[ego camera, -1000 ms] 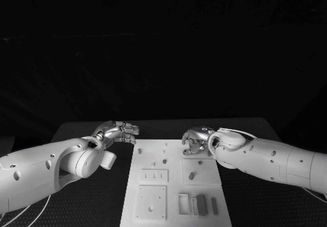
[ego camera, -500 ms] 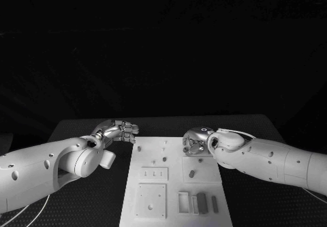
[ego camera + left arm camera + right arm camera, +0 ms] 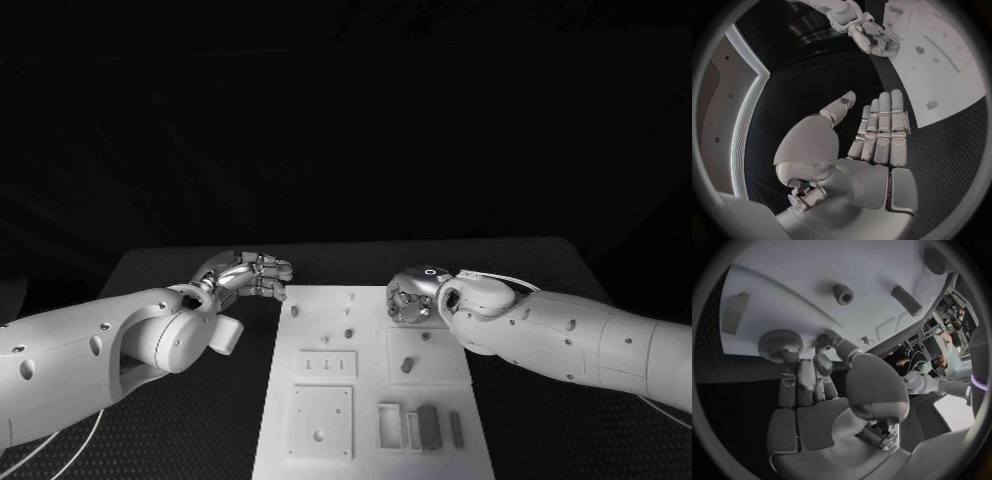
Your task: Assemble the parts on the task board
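Glossy white shells wrap both arms, dark round screw holes dotting them; silver segmented left hand (image 3: 248, 276) and right hand (image 3: 408, 297), thin pale cable behind the fingers.

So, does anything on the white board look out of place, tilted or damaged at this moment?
Nothing stands out. The task board lies flat and looks undamaged. The grey parts lie side by side at its near end. The right hand is on a round part at the far end; the left hand holds nothing.

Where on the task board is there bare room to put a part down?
Free: the task board's white strip between the slotted plate and the grey bars. Crowded: the far end, where the right hand works among small pegs.
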`<state>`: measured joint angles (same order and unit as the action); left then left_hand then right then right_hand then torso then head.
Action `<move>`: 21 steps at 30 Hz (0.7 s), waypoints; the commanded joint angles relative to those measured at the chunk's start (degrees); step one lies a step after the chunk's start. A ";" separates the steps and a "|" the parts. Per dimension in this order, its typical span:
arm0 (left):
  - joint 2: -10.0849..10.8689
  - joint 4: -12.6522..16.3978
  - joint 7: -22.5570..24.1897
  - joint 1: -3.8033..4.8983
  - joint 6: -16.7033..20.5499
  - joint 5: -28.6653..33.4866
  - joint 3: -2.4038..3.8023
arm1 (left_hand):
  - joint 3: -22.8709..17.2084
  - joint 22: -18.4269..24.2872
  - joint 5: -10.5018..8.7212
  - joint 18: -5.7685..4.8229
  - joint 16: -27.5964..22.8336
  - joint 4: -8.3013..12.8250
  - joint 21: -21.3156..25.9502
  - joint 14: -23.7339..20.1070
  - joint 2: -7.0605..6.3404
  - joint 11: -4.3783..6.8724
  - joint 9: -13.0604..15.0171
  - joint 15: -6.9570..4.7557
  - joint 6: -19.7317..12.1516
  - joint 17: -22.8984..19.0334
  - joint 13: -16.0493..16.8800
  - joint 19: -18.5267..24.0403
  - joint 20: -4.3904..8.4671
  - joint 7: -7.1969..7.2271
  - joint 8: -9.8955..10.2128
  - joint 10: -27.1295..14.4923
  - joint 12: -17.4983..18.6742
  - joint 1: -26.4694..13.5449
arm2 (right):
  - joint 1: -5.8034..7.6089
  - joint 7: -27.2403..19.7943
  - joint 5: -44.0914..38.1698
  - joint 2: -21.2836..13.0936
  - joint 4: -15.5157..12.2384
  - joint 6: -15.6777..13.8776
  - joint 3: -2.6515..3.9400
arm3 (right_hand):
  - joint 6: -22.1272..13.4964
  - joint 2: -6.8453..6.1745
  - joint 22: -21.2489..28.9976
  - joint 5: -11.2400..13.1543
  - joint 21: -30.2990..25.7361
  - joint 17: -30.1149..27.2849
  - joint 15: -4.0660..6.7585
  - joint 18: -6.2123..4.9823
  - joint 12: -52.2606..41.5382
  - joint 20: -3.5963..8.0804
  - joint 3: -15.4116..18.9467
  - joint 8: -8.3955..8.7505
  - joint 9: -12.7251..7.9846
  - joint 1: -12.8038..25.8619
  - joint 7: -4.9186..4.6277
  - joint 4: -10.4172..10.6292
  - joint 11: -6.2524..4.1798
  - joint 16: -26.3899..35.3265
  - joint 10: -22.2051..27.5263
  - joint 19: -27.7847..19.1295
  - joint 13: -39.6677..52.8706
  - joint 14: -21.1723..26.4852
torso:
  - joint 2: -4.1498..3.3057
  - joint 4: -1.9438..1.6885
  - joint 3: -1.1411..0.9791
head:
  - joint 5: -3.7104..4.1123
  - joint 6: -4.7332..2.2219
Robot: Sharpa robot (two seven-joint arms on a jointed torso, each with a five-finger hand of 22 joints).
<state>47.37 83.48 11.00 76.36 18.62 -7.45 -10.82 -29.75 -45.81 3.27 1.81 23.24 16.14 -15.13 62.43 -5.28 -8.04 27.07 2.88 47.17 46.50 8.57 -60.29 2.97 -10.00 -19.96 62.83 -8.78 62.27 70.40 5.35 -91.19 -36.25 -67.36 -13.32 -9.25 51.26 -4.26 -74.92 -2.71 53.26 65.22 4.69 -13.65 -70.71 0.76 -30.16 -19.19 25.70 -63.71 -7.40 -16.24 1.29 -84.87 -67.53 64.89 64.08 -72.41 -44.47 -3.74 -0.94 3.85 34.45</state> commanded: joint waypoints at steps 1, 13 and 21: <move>-0.04 0.10 0.61 0.14 -0.33 -0.26 0.07 | 0.31 -0.09 -0.10 1.00 -0.21 -0.11 0.26 -0.37 0.11 0.16 0.03 -0.06 -0.19 0.08 0.03 0.33 -0.06 0.10 0.24 0.22 0.25 -0.28 | -0.28 0.21 -1.17 -0.15 0.05 1.45 -0.21 | 1.01 0.48 -1.25 -0.15 0.46 -0.11 0.27 -1.35 -0.41 0.66 -0.79 -0.39 -0.03 0.61 -0.04 -0.05 -0.23 -0.37 -0.63 -0.15 0.18 -0.23 | -0.32 0.02 -0.09 | -0.14 0.28; -0.20 -1.04 0.53 0.15 -0.27 -0.26 0.07 | 0.29 -0.14 -0.10 1.00 -0.35 -0.11 0.29 -0.36 0.10 0.14 0.02 -0.04 -0.26 0.19 0.01 0.36 -0.08 0.08 0.32 0.14 0.40 -0.26 | -0.28 0.26 -1.63 -0.31 -0.14 1.21 -0.21 | 1.86 0.52 -1.24 -0.15 0.75 -0.30 0.53 -1.35 -0.40 0.72 -1.58 -0.61 0.18 1.03 0.24 -0.17 -0.50 -0.54 -0.88 -0.23 0.25 -0.25 | -0.61 -0.07 -0.21 | 0.17 0.25; -0.17 -0.99 0.58 0.15 -0.35 -0.26 0.07 | 0.27 -0.17 -0.10 1.00 -0.41 -0.11 0.31 -0.35 0.11 0.14 0.02 -0.04 -0.26 0.24 0.00 0.37 -0.09 0.09 0.35 0.11 0.46 -0.23 | -0.27 1.54 -3.04 -0.39 -0.67 -3.75 -0.20 | 3.89 2.65 -1.24 -0.15 1.13 -0.33 1.05 -1.35 -0.56 0.79 -2.62 -1.49 0.83 1.25 0.91 -0.25 -1.14 -0.80 -1.35 -0.30 0.58 -0.44 | -0.75 -0.10 -0.18 | 0.20 -0.08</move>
<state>47.27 82.36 10.96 76.41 18.62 -7.47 -10.80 -29.75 -45.91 3.27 1.81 23.02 16.14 -15.13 62.43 -5.28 -8.03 27.08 2.88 47.16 46.69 8.57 -60.30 2.96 -10.00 -19.96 62.83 -8.54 62.27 70.51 5.50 -92.40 -36.61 -67.98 -15.52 -9.21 54.21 -2.36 -74.91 -2.66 54.16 64.88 5.44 -13.68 -71.07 0.95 -32.51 -20.37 26.29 -62.14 -5.89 -16.44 0.19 -85.41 -68.85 64.69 64.65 -72.92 -45.13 -3.83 -1.12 4.03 34.45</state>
